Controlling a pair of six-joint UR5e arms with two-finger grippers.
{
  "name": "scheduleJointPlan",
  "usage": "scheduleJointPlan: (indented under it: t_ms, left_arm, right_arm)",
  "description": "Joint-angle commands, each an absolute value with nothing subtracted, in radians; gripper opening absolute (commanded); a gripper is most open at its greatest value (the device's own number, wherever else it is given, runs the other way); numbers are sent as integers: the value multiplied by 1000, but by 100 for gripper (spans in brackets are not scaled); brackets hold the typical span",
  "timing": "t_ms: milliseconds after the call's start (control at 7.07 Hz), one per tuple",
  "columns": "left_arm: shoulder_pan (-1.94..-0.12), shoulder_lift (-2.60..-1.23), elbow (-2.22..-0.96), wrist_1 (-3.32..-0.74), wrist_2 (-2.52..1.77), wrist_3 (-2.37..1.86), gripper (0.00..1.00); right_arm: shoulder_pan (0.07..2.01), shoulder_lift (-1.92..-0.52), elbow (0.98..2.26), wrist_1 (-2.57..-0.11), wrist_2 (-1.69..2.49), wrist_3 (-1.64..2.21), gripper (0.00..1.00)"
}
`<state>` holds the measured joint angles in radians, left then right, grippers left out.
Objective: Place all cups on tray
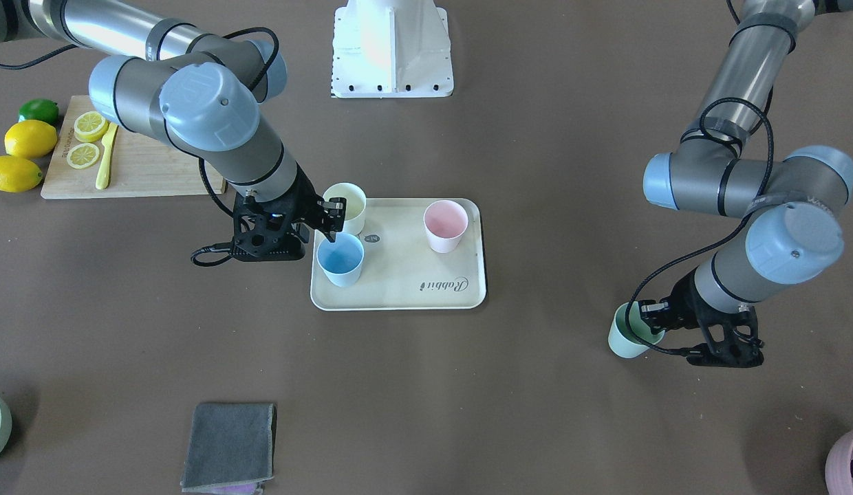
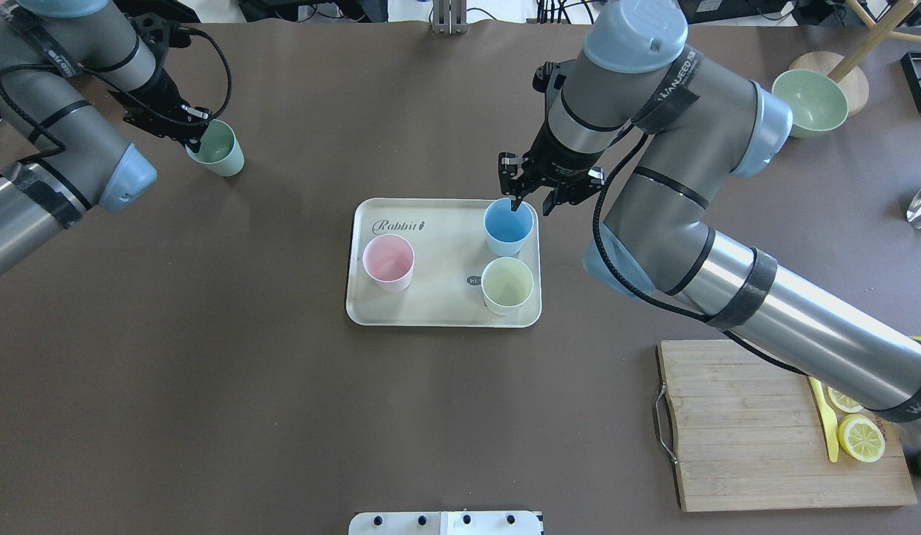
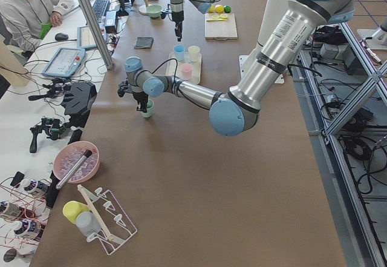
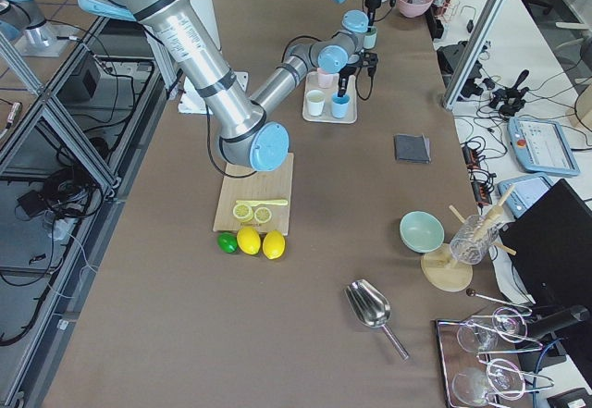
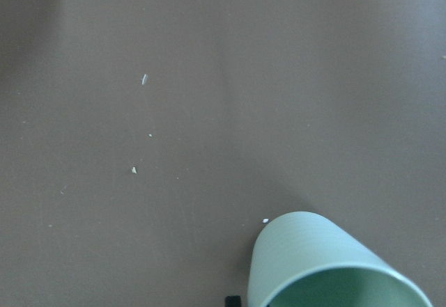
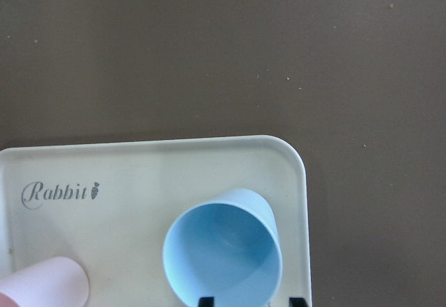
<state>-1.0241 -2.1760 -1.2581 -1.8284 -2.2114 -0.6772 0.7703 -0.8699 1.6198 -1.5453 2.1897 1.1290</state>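
Note:
The beige tray lies mid-table with the pink cup, the pale yellow cup and the light blue cup standing on it. My right gripper is open over the blue cup's far rim, both fingers above the cup and clear of it, as the right wrist view shows. My left gripper is shut on the rim of the mint green cup, off the tray at the far left. That cup looks tilted in the front view. I cannot tell whether it touches the table.
A wooden cutting board with lemon slices and a yellow knife lies near right. A pale green bowl stands far right. A grey cloth and a mauve pot sit at the far edge. The robot base is on the near side of the tray.

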Motion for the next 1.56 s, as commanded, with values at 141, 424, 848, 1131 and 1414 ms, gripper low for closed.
scheduleJointPlan:
  t_ms: [141, 424, 848, 1131, 1414]
  left_arm:
    - [-953, -2256, -1323, -1825, -2230, -915, 0]
    - [-852, -2296, -1386, -1819, -2214, -1114, 0]
    - [-723, -2327, -1391, -1819, -2105, -1199, 0]
    - [-710, -2332, -1394, -1819, -2097, -1209, 99]
    - [-771, -2306, -1446, -1778, -2111, -1184, 98]
  right_arm:
    - [830, -903, 1672, -1621, 2195, 1028, 100]
    - [874, -957, 1674, -1621, 2195, 949, 100]
    - [972, -1086, 1700, -1620, 2218, 763, 100]
    - [1018, -1196, 1762, -1620, 2221, 698, 100]
    - [1061, -1265, 1790, -1620, 2232, 635, 100]
